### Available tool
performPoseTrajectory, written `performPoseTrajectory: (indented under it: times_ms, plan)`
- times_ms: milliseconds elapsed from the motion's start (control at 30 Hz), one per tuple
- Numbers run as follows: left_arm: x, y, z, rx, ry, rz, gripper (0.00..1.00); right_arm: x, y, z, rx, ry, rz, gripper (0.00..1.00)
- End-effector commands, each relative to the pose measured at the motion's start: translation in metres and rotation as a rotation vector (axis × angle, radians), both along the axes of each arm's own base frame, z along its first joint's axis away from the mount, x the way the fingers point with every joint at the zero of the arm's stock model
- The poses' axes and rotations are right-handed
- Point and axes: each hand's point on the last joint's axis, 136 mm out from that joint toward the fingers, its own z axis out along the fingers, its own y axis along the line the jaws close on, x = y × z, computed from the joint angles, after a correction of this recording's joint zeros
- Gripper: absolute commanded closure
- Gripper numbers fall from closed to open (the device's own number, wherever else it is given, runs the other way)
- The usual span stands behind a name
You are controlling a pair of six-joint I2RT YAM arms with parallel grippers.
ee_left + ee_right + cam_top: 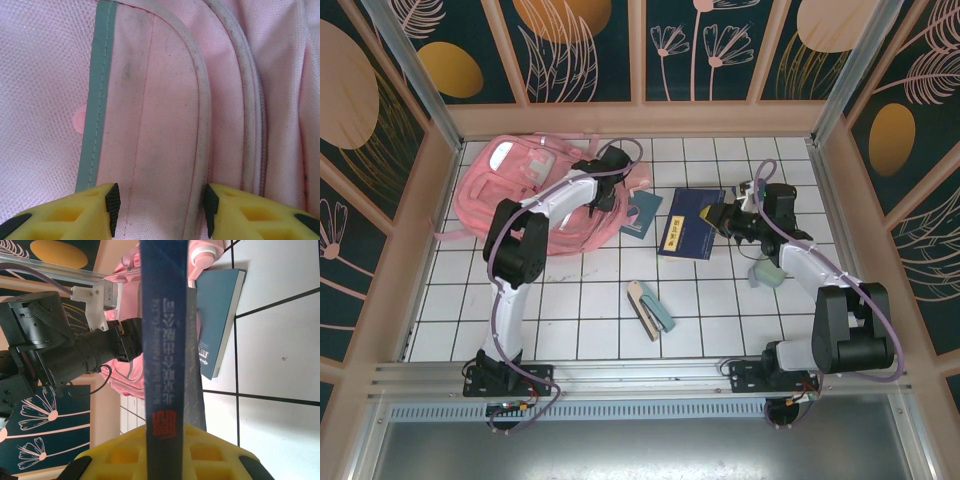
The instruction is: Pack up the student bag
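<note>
Pink student bag lies flat at the far left corner of the white tiled desk, close to the patterned back and side walls, with a strap trailing off its left edge. Your left pincer is down on the bag's right part with its jaws parted. A piped pink pocket panel runs between its black pads, and a grey-green strip lies just to their left. You cannot tell from the wrist view whether the pads press the fabric, but nothing is pinched between them. The left arm crosses the near side of the bag and hides part of it from above. Your right pincer is closed on a dark blue book with yellow print on its cover. It holds the book by its right edge, near the middle of the desk. In the right wrist view the book stands edge-on between the yellow fingers, its spine facing the camera. Between that book and the bag lies a smaller teal book, just beside the bag's right edge and just to the right of the left pincer, so it sits in the lane from the held book to the bag. Nearer to you, well apart from the rest, lies a beige and teal oblong item, set at a slant. A small pale green object sits just beside the right forearm, too small to name.
</note>
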Motion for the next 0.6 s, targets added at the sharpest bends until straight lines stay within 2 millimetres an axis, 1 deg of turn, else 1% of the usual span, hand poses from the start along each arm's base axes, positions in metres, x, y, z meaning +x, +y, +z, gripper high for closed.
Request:
performPoseTrajectory:
  times_ms: [0, 67, 167, 233, 267, 300, 333, 433, 567]
  plan:
    - [-0.016, -0.006, -0.005, -0.049, 0.075, -0.053, 0.49, -0.003, 0.006, 0.020, 0.028, -0.074, 0.020, 1.00]
    - [-0.016, -0.002, -0.012, -0.027, 0.083, -0.050, 0.50, -0.003, 0.007, 0.020, 0.030, -0.073, 0.022, 1.00]
    - [-0.015, 0.014, -0.022, 0.070, 0.082, -0.022, 0.58, -0.005, 0.011, 0.020, 0.034, -0.075, 0.028, 1.00]
    - [-0.014, 0.024, -0.025, 0.130, 0.075, -0.003, 0.73, -0.006, 0.015, 0.022, 0.040, -0.080, 0.034, 1.00]
    - [-0.013, 0.027, -0.022, 0.147, 0.062, 0.010, 0.81, -0.006, 0.017, 0.024, 0.045, -0.083, 0.036, 1.00]
    - [-0.011, 0.028, -0.017, 0.148, 0.047, 0.019, 0.92, -0.005, 0.021, 0.026, 0.051, -0.089, 0.037, 1.00]
    - [-0.010, 0.028, -0.011, 0.142, 0.034, 0.023, 1.00, -0.005, 0.024, 0.029, 0.056, -0.098, 0.039, 1.00]
    - [-0.002, 0.025, 0.021, 0.108, -0.031, 0.041, 1.00, 0.000, 0.033, 0.035, 0.083, -0.116, 0.035, 1.00]
    - [0.008, 0.014, 0.077, 0.013, -0.128, 0.040, 1.00, 0.008, 0.048, 0.045, 0.149, -0.138, 0.029, 1.00]
